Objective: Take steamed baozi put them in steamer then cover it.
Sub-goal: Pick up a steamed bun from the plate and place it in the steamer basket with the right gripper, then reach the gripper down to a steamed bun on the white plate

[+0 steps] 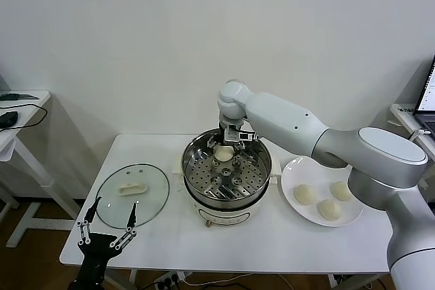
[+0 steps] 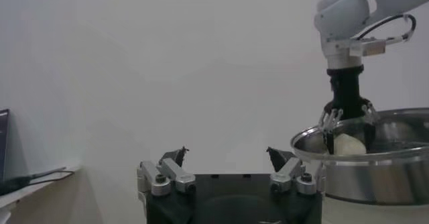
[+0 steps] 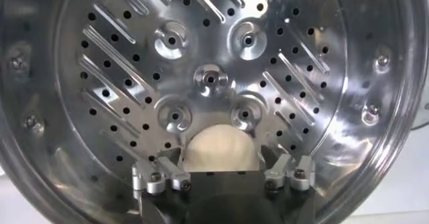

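The steamer (image 1: 197, 168) stands mid-table, a shiny steel pot with a perforated floor (image 3: 134, 58). One cream-white baozi (image 1: 223, 154) rests on that floor at the far side. My right gripper (image 1: 227, 147) reaches down into the pot and stands open around this baozi (image 3: 221, 148), a finger on each side, slightly apart from it. Three more baozi (image 1: 329, 209) lie on a white plate (image 1: 291, 183) to the right. The cover (image 1: 146, 205), a glass lid with a white handle, lies flat at the left. Just in front of it my left gripper (image 1: 115, 203) is parked, open and empty.
A side table with cables (image 1: 13, 117) stands far left, and a laptop (image 1: 427, 89) far right. The white wall rises close behind the table. From the left wrist view the steamer (image 2: 375, 172) and the right gripper (image 2: 347, 128) show beyond my left gripper (image 2: 226, 151).
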Motion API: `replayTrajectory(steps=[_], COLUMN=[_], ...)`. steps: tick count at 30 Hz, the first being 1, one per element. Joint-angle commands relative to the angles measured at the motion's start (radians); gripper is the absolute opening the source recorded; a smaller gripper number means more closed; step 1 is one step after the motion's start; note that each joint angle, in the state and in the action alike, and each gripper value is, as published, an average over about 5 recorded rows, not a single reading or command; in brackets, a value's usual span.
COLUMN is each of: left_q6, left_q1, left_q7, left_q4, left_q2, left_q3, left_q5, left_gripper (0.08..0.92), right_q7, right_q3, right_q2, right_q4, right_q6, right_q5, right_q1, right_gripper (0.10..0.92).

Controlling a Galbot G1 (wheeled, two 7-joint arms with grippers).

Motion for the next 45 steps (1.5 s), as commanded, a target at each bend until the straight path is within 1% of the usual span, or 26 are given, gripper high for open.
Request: replayTrajectory(steps=[1, 5, 8, 11, 13, 14, 19, 23, 34, 45], left_q6=[0.000, 0.003, 0.004, 0.005, 0.006, 0.007, 0.016, 0.017, 0.012, 0.009], left_q1=[0.001, 0.001, 0.000, -0.001, -0.002, -0.002, -0.006, -0.010, -0.006, -0.006], left_q7=[-0.001, -0.001, -0.001, 0.000, 0.000, 0.000, 0.000, 0.001, 0.001, 0.002], left_q4=[-0.004, -0.008, -0.008, -0.008, -0.007, -0.007, -0.010, -0.014, -0.009, 0.000], left_q2=[0.000, -0.001, 0.000, 0.001, 0.002, 0.003, 0.008, 0.008, -0.002, -0.003], left_q3=[-0.002, -0.003, 0.000, 0.004, 0.007, 0.008, 0.015, 0.019, 0.017, 0.020], left_q5=[0.000, 0.000, 0.000, 0.000, 0.001, 0.001, 0.003, 0.003, 0.005, 0.006], left_gripper=[0.823, 0.823, 0.823, 0.823, 0.823, 0.823, 0.823, 0.823, 0.823, 0.823], right_q7=[-0.009, -0.093, -0.148, -0.158, -0.162, -0.164, -0.147, -0.111, -0.005, 0.069], right_q3=[0.008, 0.030, 0.007, -0.069, -0.114, -0.132, -0.226, -0.301, -0.310, -0.246], right_q2=[-0.032, -0.145, -0.255, -0.368, -0.437, -0.467, -0.601, -0.654, -0.646, -0.599], right_q4=[0.043, 0.142, 0.172, 0.163, 0.144, 0.132, 0.103, 0.099, 0.111, 0.071], right_q6=[-0.008, -0.108, -0.267, -0.477, -0.600, -0.641, -0.747, -0.783, -0.808, -0.818], right_q5=[0.034, 0.224, 0.428, 0.667, 0.770, 0.790, 0.846, 0.871, 0.832, 0.787], right_q1=[0.007, 0.071, 0.151, 0.247, 0.284, 0.290, 0.252, 0.187, 0.001, -0.097], right_gripper=[0.822, 0.823, 0.823, 0.823, 0.823, 0.823, 0.823, 0.823, 0.823, 0.823])
